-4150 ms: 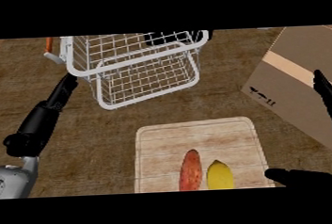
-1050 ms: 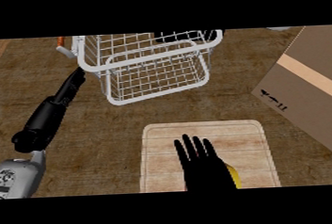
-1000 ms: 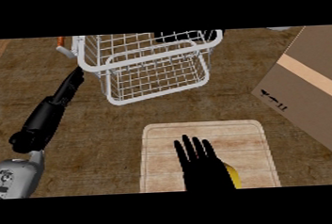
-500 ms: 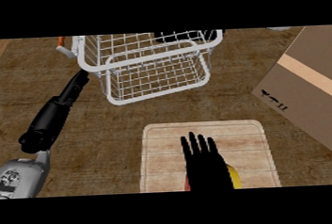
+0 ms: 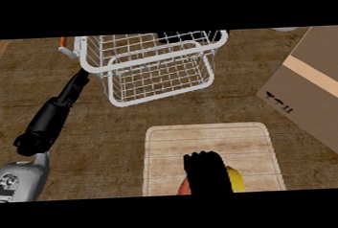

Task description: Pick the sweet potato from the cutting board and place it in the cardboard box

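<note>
The right hand (image 5: pixel 205 174) is seen at the lower edge of the view, lying over the near half of one pale wooden cutting board (image 5: pixel 208 138), a rounded rectangle with fine grooves across its face. Its fingers are curled downward over what lies beneath, so that only a sliver of the orange-red sweet potato (image 5: pixel 183 189) shows at the hand's left side and part of a smooth yellow item (image 5: pixel 236 179) at its right; whether the sweet potato is actually gripped cannot be told. Ahead of the hand and to its left, one white wire basket (image 5: pixel 156 63) with an open grid stands on the dark wood-grained counter (image 5: pixel 95 133), and nothing can be made out inside it. To the hand's right, well apart, one brown cardboard box (image 5: pixel 316 90) with a lighter tape stripe is set at an angle. The left hand (image 5: pixel 75 86) is held far to the left, fingers straight, beside the basket
</note>
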Robot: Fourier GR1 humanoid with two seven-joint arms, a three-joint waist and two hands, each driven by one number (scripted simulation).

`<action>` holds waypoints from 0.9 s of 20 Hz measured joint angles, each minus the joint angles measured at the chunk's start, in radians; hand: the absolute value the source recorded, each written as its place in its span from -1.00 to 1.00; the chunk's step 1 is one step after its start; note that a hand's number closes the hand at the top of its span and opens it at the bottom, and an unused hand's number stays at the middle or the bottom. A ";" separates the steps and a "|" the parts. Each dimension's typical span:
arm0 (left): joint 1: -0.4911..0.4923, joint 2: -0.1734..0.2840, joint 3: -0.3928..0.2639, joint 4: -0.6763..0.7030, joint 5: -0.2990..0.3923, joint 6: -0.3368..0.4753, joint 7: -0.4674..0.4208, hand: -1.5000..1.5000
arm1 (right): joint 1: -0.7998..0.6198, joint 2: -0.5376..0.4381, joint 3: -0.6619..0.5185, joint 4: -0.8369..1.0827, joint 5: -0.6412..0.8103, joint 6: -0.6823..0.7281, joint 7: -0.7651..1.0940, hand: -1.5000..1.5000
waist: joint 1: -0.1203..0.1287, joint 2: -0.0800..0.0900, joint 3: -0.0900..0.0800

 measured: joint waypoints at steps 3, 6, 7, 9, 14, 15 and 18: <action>0.011 -0.016 0.002 -0.006 -0.009 -0.006 0.002 0.00 | 0.003 -0.006 0.014 0.011 0.056 -0.040 -0.036 1.00 | 0.000 -0.001 0.000; -0.007 -0.018 0.023 0.037 -0.019 -0.021 -0.024 0.00 | -0.008 -0.006 0.017 0.016 0.101 -0.056 -0.061 1.00 | -0.002 -0.001 0.000; -0.004 -0.022 0.023 0.028 -0.022 -0.023 -0.019 0.00 | -0.014 -0.005 0.014 0.011 0.114 -0.055 -0.069 1.00 | -0.001 -0.001 0.000; -0.016 -0.029 0.029 0.028 -0.020 -0.029 -0.004 0.00 | -0.018 -0.012 0.020 -0.007 0.139 -0.071 -0.093 1.00 | -0.001 0.000 0.000; -0.020 -0.035 0.031 0.026 -0.030 -0.030 -0.006 0.00 | -0.086 -0.113 -0.111 -0.001 0.023 -0.140 -0.361 1.00 | 0.004 0.005 0.002; -0.017 -0.039 0.028 0.021 -0.031 -0.030 -0.004 0.00 | -0.099 -0.129 -0.139 0.011 -0.002 -0.158 -0.419 1.00 | 0.005 0.005 0.002; -0.028 -0.033 0.041 0.025 -0.027 -0.039 0.002 0.00 | -0.124 -0.187 -0.208 0.025 -0.038 -0.224 -0.572 1.00 | 0.004 0.005 0.002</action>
